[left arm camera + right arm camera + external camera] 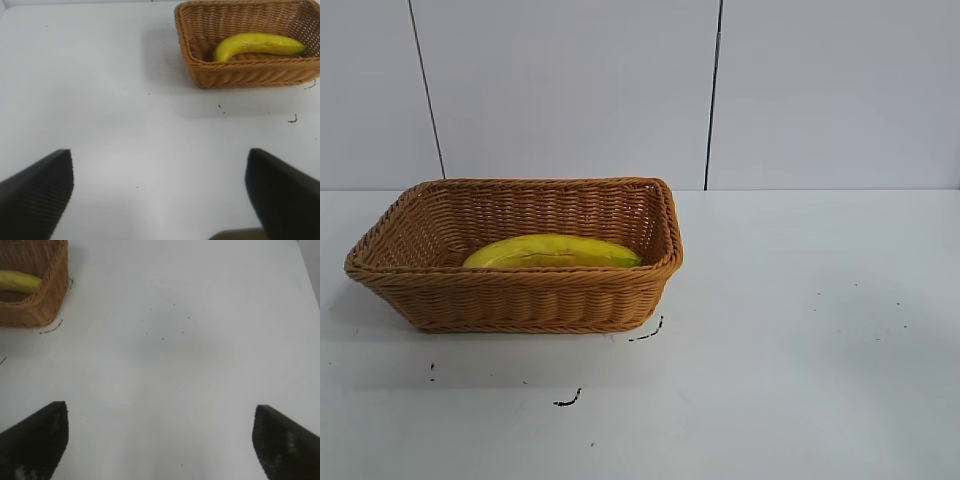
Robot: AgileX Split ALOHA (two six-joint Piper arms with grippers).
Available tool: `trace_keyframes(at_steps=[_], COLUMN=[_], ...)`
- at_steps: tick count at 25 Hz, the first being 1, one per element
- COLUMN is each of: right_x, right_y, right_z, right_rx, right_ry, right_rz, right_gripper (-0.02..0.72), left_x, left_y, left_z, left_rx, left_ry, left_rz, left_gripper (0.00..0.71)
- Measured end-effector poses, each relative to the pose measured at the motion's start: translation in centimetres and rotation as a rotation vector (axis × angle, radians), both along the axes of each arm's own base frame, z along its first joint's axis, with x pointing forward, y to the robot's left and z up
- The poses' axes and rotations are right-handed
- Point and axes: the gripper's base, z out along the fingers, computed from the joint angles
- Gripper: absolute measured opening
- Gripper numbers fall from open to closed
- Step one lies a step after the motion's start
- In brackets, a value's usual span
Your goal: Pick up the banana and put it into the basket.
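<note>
Banana [552, 251] lying inside the basket [520, 300].
I see my left gripper [160, 192] and right gripper [160, 440] both spread wide over bare table [800, 330], well apart from it.

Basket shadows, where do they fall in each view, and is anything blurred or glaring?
Exterior view: a faint, soft shadow lies on the table left of the basket; no glare on the banana. Left wrist view: soft shadow beside and before the basket; the open left gripper is blurred. Right wrist view: even light; the open right gripper is blurred too.
</note>
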Motion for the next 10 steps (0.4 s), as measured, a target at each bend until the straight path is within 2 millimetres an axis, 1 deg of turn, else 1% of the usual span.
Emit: trace_keyframes(at_steps=[10], right_x=[0.0], right_y=[-0.03], right_z=[0.01], right_rx=[0.015], right_ry=[0.0], right_rz=[-0.011], right_gripper=[0.69], left_x=[0.0], left_y=[0.0], left_z=[0.0], left_rx=[0.0], left_ry=[0.0], left_rz=[0.0], left_gripper=[0.693])
